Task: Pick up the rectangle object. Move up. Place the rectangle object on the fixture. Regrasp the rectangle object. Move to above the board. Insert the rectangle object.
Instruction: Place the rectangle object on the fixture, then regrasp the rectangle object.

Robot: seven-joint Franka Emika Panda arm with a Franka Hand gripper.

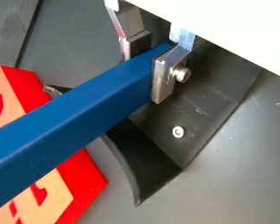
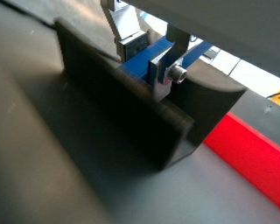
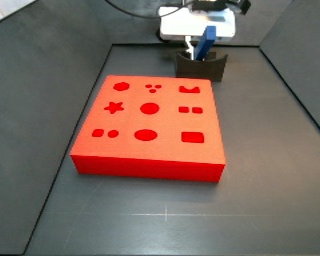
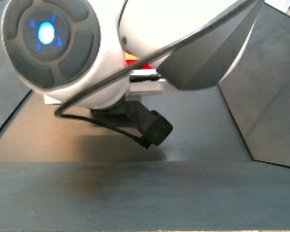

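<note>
End effector (image 1: 152, 54) clamps rectangle object (image 1: 73, 114) near one end, directly over fixture (image 1: 184, 131). Seat bar squarely in the notch before releasing, I judge.

Dark floor (image 3: 270, 200) bears the board (image 3: 149, 150) and fixture (image 3: 203, 68), under the end effector (image 3: 203, 42).

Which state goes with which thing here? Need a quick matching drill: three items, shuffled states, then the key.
Things:
1. gripper
2. blue bar
3. board

States:
A. flat on the table, holes facing up
B. over the fixture, fingers closed
C. clamped between the fingers

Pairs: 1-B, 2-C, 3-A
</note>
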